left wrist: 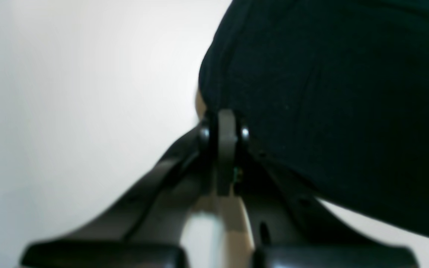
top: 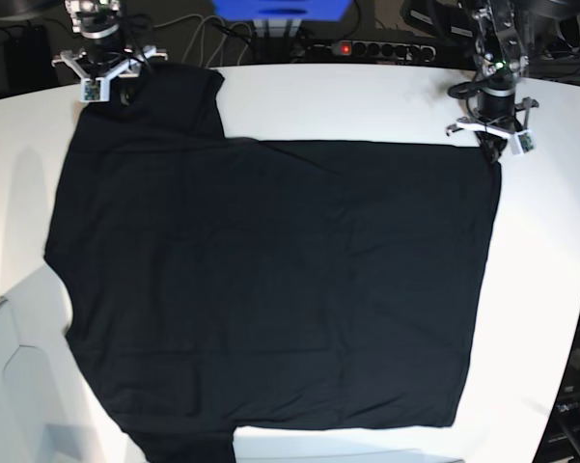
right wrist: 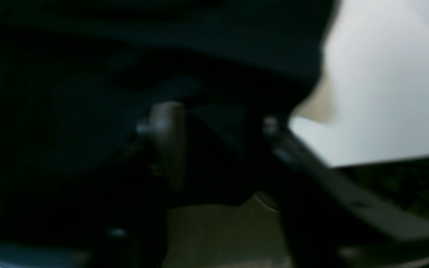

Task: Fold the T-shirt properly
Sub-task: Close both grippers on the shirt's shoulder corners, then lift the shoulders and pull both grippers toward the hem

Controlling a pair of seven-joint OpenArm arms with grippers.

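Note:
The black T-shirt (top: 270,289) lies spread flat on the white table (top: 367,96), plain side up, with no print or tag showing. My left gripper (top: 489,145) sits at the shirt's far right corner. In the left wrist view the left gripper (left wrist: 223,119) is shut, pinching the edge of the T-shirt (left wrist: 330,93). My right gripper (top: 104,85) is at the far left sleeve. In the blurred right wrist view the right gripper (right wrist: 214,126) has its fingers apart, with the T-shirt (right wrist: 88,56) between and above them.
A blue box (top: 280,8), a power strip (top: 367,48) with a red light and cables lie beyond the table's far edge. The table's curved right edge runs close to the shirt's right hem. Bare white table shows around the shirt.

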